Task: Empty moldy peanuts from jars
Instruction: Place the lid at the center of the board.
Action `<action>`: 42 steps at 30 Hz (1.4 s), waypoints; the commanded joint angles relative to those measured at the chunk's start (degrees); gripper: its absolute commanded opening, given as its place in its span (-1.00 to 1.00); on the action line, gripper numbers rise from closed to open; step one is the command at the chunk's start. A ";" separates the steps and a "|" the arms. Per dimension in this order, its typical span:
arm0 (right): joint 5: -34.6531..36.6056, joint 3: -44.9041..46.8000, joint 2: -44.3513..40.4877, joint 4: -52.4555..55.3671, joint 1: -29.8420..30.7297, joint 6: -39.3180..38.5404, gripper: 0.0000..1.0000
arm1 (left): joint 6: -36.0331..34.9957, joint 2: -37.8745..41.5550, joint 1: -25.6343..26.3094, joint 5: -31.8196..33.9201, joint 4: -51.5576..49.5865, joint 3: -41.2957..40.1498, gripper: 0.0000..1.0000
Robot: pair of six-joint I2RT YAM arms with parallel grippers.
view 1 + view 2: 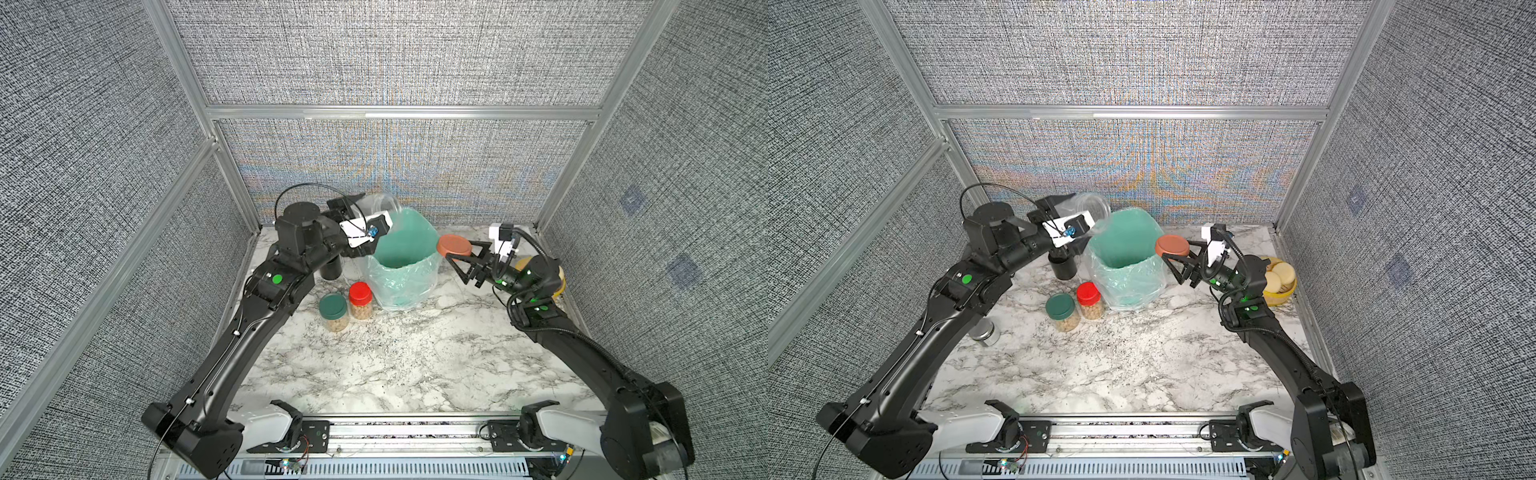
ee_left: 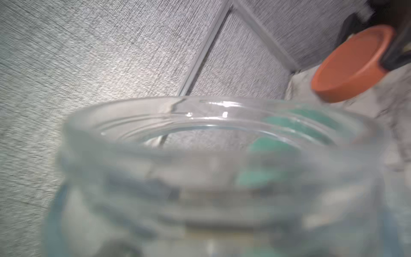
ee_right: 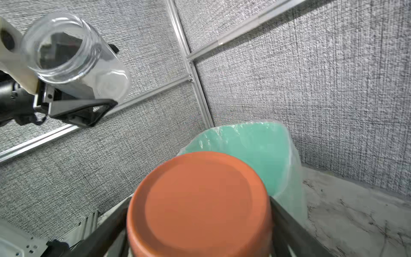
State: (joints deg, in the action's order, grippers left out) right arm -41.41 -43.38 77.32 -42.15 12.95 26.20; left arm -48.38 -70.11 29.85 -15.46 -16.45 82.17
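The lidless jar [image 3: 73, 51], clear and empty, hung tipped on its side at the far left, clamped in the left claw [image 3: 97, 77]. A terracotta lid [image 1: 454, 245] sat apart to its right, pinched in the right claw [image 1: 461, 252]. Nearer, the green-lidded jar [image 1: 333, 312] and red-lidded jar [image 1: 360, 300] stood upright side by side, full of tan peanuts [image 1: 337, 325].

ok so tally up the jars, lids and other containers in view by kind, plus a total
jars: 3 (open jar, green-lidded jar, red-lidded jar)
lids: 3 (orange lid, green lid, red lid)
bagged bin: 1
black mug: 1
steel tin: 1
yellow bowl: 1
total: 10
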 commanded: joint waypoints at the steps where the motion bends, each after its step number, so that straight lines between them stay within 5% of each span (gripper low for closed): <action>1: -1.43 -0.22 -1.60 -4.53 0.06 -0.39 0.29 | 15.21 3.47 -0.14 -11.47 1.08 -5.74 -1.00; 5: -0.88 0.33 -3.78 0.10 0.06 -4.04 0.30 | 27.45 9.57 -0.12 -8.06 11.94 -17.83 -1.00; 12: 1.93 4.45 -6.87 5.01 0.08 -6.51 0.31 | 40.71 23.25 -1.63 24.94 16.44 -34.89 -1.00; 17: 10.85 10.32 -10.57 7.13 -0.28 -4.46 0.36 | 41.77 32.63 -4.75 37.16 17.57 -44.42 -1.00; 23: 16.87 13.77 -8.78 13.37 -3.01 0.64 0.37 | 43.72 31.68 -9.40 41.45 22.01 -53.74 -1.00; 31: 20.31 17.07 0.48 13.53 -3.87 2.37 0.37 | 55.09 18.70 -20.24 41.82 36.59 -60.88 -1.00; 42: 24.26 12.47 14.45 18.19 -3.13 3.54 0.55 | 52.83 2.27 -22.19 36.16 52.43 -62.67 -1.00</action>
State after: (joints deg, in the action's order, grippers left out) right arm -19.68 -29.80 90.54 -25.21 9.41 29.41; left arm 4.93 -65.80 7.84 22.50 25.85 20.18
